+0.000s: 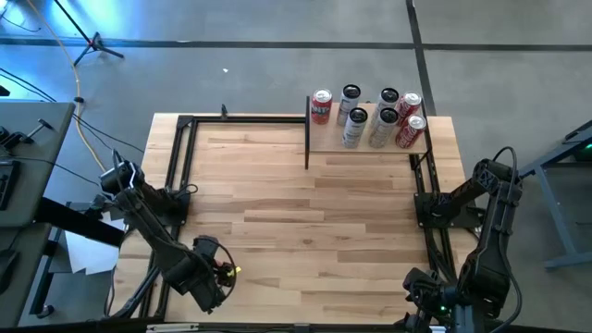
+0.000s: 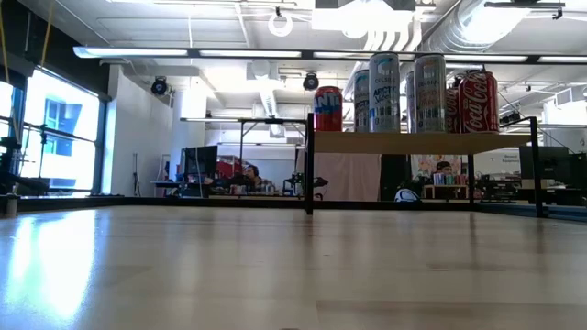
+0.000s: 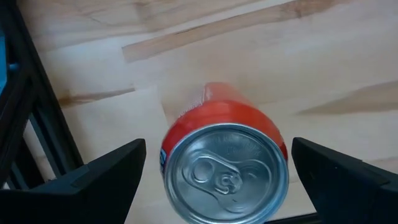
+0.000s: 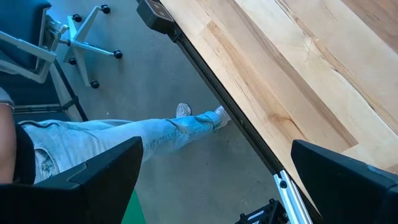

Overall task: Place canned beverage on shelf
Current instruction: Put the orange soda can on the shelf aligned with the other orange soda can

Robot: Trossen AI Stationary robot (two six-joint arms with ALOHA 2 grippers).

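Note:
A red can (image 3: 225, 168) with a silver pull-tab top stands upright on the wooden tabletop near the near left corner. My left gripper (image 3: 219, 149) hangs above it, pointing down and open, one finger on either side of the can without touching it. In the high view this gripper (image 1: 211, 276) hides the can. The shelf (image 1: 326, 139), a small light-wood board on black posts, stands at the far right and carries several upright cans (image 2: 385, 92). My right gripper (image 1: 416, 294) waits open at the near right corner.
A black metal frame (image 1: 180, 157) runs along the table's left, far and right edges. Bare tabletop (image 1: 305, 213) lies between the arms and the shelf. Beyond the table edge, the right wrist view shows a person's leg (image 4: 124, 140) and a chair base (image 4: 87, 43).

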